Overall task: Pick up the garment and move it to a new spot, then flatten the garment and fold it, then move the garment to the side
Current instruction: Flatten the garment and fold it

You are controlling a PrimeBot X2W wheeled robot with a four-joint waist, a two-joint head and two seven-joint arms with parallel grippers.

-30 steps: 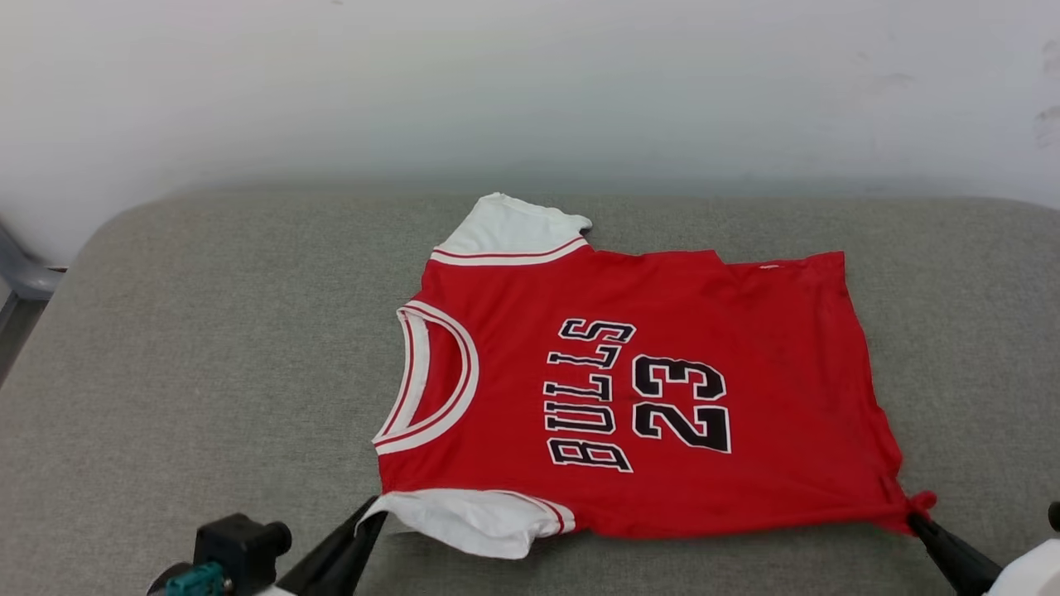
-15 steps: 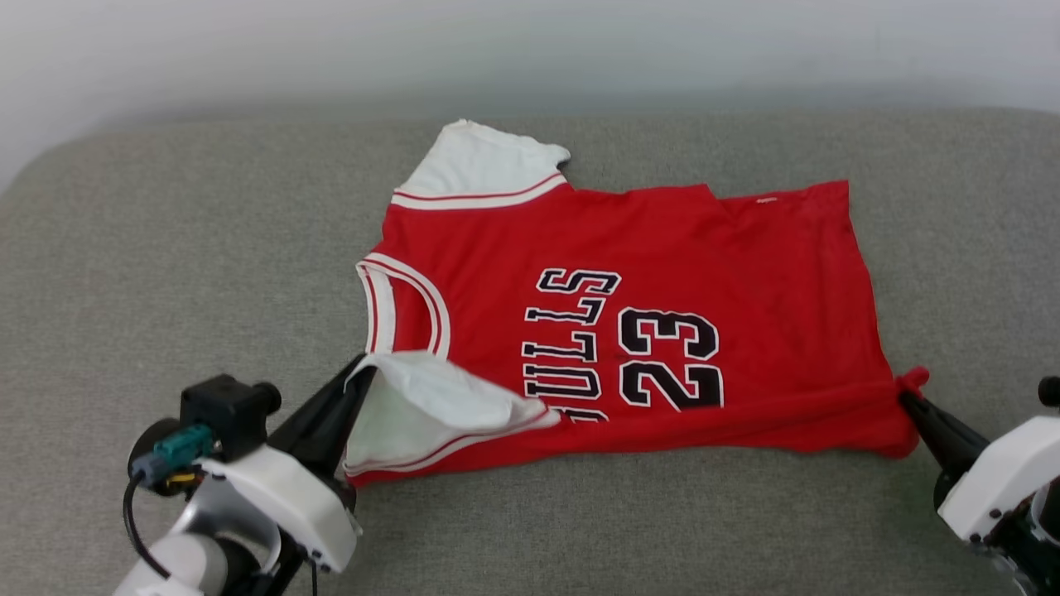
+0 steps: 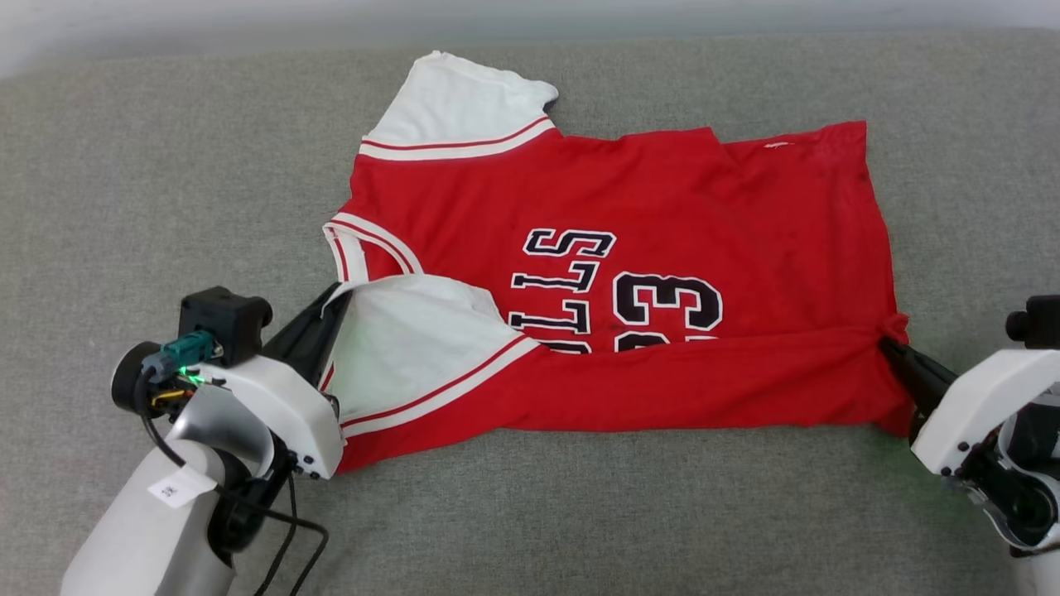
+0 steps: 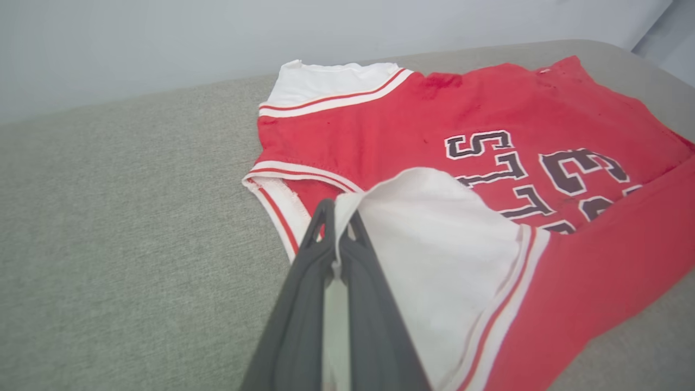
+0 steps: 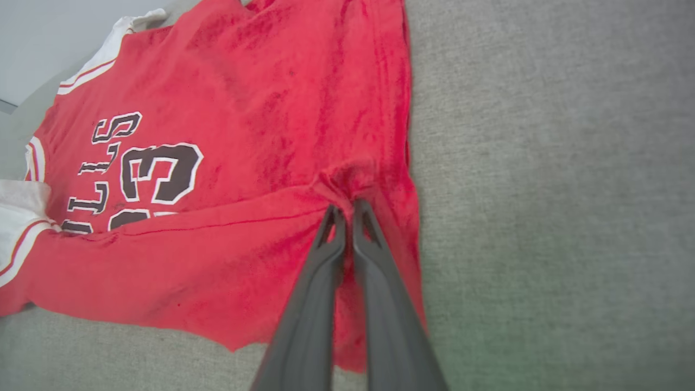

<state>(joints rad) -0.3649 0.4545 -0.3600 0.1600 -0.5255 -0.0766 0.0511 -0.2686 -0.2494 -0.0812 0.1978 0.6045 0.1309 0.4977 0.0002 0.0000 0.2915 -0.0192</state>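
Note:
The garment [image 3: 662,199], a red jersey with white sleeves and black lettering, lies on the grey cushion [image 3: 166,165] with its near long edge lifted and folded over its front. My left gripper [image 3: 338,291] is shut on the near white sleeve's edge [image 4: 347,203], which it holds over the collar area [image 4: 282,190]. At the right, my right gripper [image 3: 888,343] is shut on a bunched red hem corner [image 5: 345,187]. The fold covers the lower part of the lettering [image 3: 563,281] and the number [image 5: 157,174].
The grey cushion [image 5: 543,163] stretches well beyond the jersey on all sides but the far one. A pale wall [image 4: 163,43] rises behind its far edge. The far white sleeve [image 3: 451,108] lies flat near the cushion's back.
Both grippers have carried the near edge of the jersey away from me, folding it over the front. The head camera has tilted down, so the whole scene has shifted up.

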